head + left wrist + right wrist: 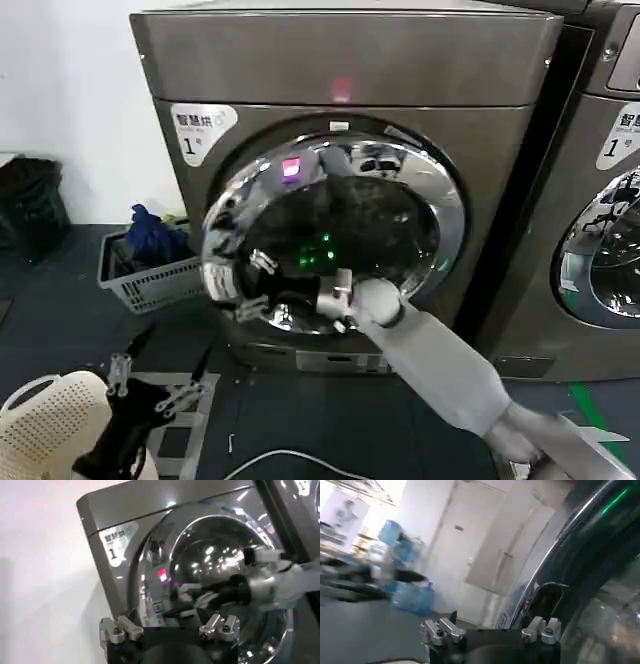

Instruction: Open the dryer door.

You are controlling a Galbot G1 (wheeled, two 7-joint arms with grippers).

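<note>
- My right gripper [335,300] is pressed up against the lower part of the dryer door [335,235], at the lower left of its shiny ring. I cannot tell if it is gripping anything.
- My right arm reaches up from the low right corner of the head view, slanting left, with its wrist bent toward the door.
- In the left wrist view I see the right gripper [250,582] from the side, lying across the door's dark glass.
- The dryer door is the big round one in the middle of the dryer [340,60], and its chrome ring looks tilted out a little on the left side.
- The white sticker [200,130] at the top left of the dryer front shows a big "1". The small signs above it read "智慧烘".
- A small pink light [342,90] glows above the door.
- My left gripper [150,385] hangs low on the left, near the floor, with its fingers spread apart and holding nothing.
- A second grey machine [600,200] stands to the right, with its own "1" sticker.
- A grey basket [150,280] with blue cloth sits on the floor to the left of the dryer.
</note>
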